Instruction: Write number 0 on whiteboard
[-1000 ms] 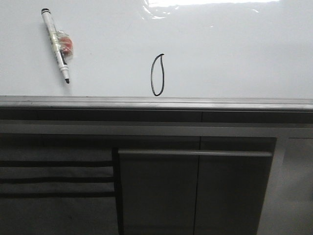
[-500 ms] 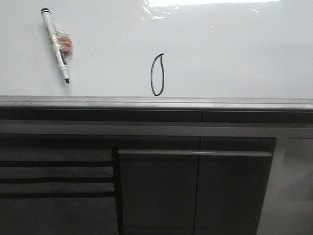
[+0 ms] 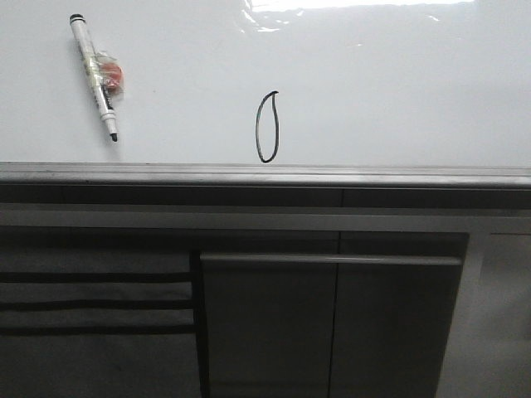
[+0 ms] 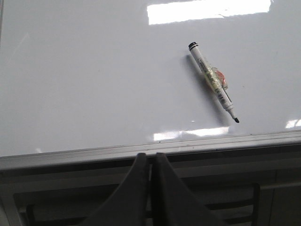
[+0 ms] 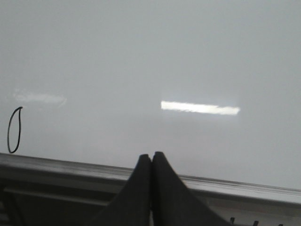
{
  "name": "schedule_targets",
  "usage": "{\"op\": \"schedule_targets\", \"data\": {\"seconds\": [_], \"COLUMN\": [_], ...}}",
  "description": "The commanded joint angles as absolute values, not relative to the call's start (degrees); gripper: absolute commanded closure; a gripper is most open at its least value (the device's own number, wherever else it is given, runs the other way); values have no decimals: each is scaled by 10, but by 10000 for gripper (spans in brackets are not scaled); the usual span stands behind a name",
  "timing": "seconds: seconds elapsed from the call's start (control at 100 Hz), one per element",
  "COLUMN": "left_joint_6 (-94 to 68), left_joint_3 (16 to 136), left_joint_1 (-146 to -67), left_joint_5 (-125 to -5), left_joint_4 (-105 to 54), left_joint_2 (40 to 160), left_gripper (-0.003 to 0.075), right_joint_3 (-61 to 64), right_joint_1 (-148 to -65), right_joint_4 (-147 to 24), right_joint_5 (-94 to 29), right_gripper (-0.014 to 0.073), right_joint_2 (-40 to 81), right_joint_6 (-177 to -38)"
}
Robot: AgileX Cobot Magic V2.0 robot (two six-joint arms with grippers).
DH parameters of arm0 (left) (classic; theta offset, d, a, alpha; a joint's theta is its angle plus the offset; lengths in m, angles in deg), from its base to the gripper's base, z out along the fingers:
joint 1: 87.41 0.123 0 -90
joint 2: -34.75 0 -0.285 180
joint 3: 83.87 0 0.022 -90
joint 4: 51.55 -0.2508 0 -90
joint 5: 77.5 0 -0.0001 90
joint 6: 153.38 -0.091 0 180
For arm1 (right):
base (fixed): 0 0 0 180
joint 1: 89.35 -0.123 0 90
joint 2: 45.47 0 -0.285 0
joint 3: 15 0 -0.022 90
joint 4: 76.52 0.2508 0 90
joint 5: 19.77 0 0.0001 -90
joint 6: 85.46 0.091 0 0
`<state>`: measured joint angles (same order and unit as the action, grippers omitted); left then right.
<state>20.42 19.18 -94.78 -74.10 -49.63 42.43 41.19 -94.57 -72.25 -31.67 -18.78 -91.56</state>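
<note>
A: Going left to right, what do you see?

B: A white marker pen (image 3: 97,75) with a black tip lies uncapped on the whiteboard (image 3: 398,91), towards its left, tip pointing at the grey metal edge strip (image 3: 265,173). Something crinkly and clear with a red patch is wrapped round its barrel. Then, near the middle and just above the strip, comes the number 0 (image 3: 267,127).

A: Is the digit finished?

B: I judge so. It is a thin black loop, tall and narrow, closed at the bottom, with a small tail at the top. The writing step looks done, and the pen is set down well apart from the stroke.

A: And the arms?

B: The left pincer (image 4: 150,157) has its dark, matte, wedge-shaped fingers pressed together with nothing between them. It sits off the board's near edge, with the pen in its view. The right pincer (image 5: 151,157) is likewise closed and empty, with the 0 at the far side of its view.

A: So what does the next move call for?

B: Little, I think. Both arms are clear of the board, so they only need to keep away from the wet ink, since a glossy surface like this smears easily.

A: Below the board?

B: Dark grey cabinet fronts (image 3: 332,323), flat and dull, with a long horizontal handle bar (image 3: 330,259). No desk is visible.
</note>
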Motion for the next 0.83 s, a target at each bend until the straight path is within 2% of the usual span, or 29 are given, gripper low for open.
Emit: {"op": "schedule_targets", "data": {"seconds": [0.0,0.09,0.37,0.82], "left_joint_6": [208,208,208,208], "left_joint_3": [178,178,178,178], "left_joint_1": [-946,-946,-946,-946], "left_joint_5": [-785,-785,-785,-785], "left_joint_4": [-493,-493,-493,-493], "left_joint_2": [435,435,435,437], "left_gripper": [741,741,741,741], "right_joint_3": [447,510,637,633], "right_joint_1": [-926,-907,-898,-899], "right_joint_4": [-710,-654,-652,-652], "right_joint_5": [-229,-178,-114,-146], "right_gripper": [659,659,659,659], "right_joint_2": [-230,-285,-395,-394], "right_joint_6": [-914,-914,-915,-915]}}
